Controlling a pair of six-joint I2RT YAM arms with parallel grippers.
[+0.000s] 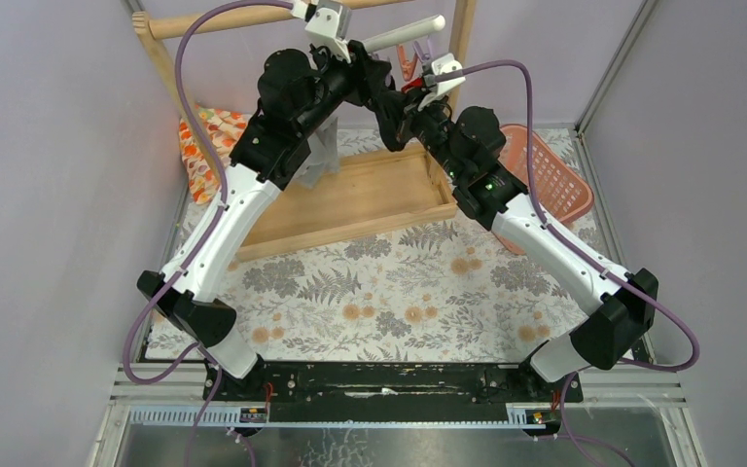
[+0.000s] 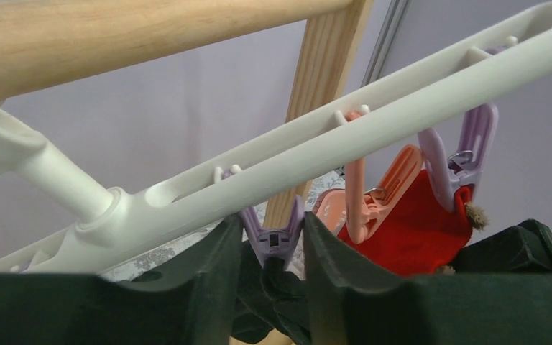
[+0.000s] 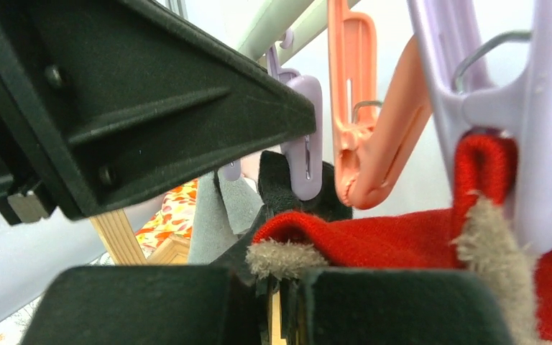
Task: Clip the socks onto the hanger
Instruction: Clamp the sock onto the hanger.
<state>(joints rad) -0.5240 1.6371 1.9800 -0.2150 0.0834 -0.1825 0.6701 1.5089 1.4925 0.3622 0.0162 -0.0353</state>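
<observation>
Both arms are raised to a white plastic bar hanger [image 2: 345, 136], which is seen at 12 o'clock over the fern-patterned bench [image 1: 399, 292], just below a pale wooden rail [image 1: 224, 19]. The left claw [image 2: 272, 230] is clenched on a small lilac plastic clip [image 2: 277, 241] under the bar. A plain black sock [image 2: 269, 287] is seen directly beneath that clip, at 6 o'clock. Up the bar toward 2 o'clock an orange plastic clip [image 2: 366, 205] is hung, followed by a second lilac clip [image 2: 460, 154], by which the red end of a fuzzy beige sock [image 3: 395, 241] is gripped. The black sock is pinched in the right claw [image 3: 279, 291], whose fingers are almost together.
</observation>
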